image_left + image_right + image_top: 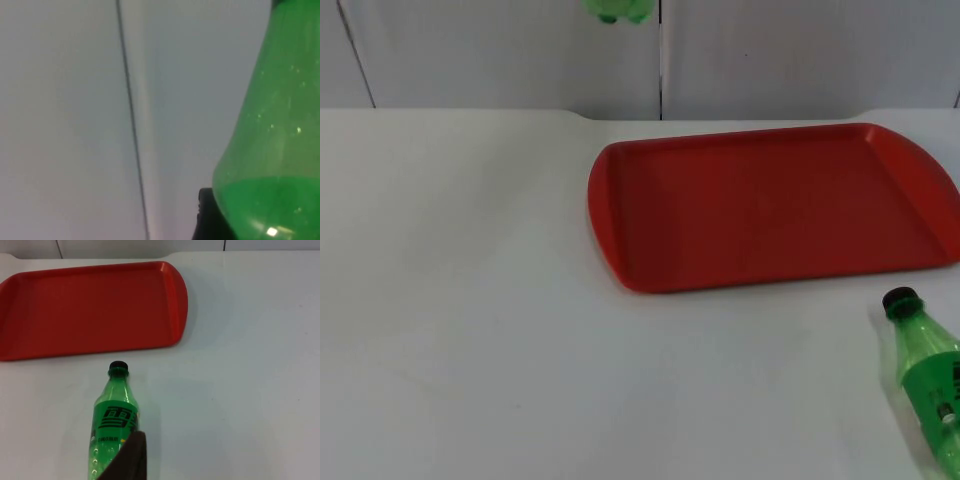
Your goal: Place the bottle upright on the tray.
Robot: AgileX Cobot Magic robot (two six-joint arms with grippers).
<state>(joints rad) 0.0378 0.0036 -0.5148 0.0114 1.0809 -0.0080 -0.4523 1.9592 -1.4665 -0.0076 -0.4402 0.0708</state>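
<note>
A red tray lies flat on the white table, right of centre, and is seen again in the right wrist view. A green bottle with a black cap lies on its side in front of the tray's right end, cap toward the tray. In the right wrist view this bottle has a dark label, and my right gripper's black fingertip stands over its lower body. A second green bottle hangs in the air at the back wall, its base showing from above, pressed against my left gripper's black fingertip.
The grey partition wall closes the table's far side just behind the tray. Bare white table top stretches left of and in front of the tray.
</note>
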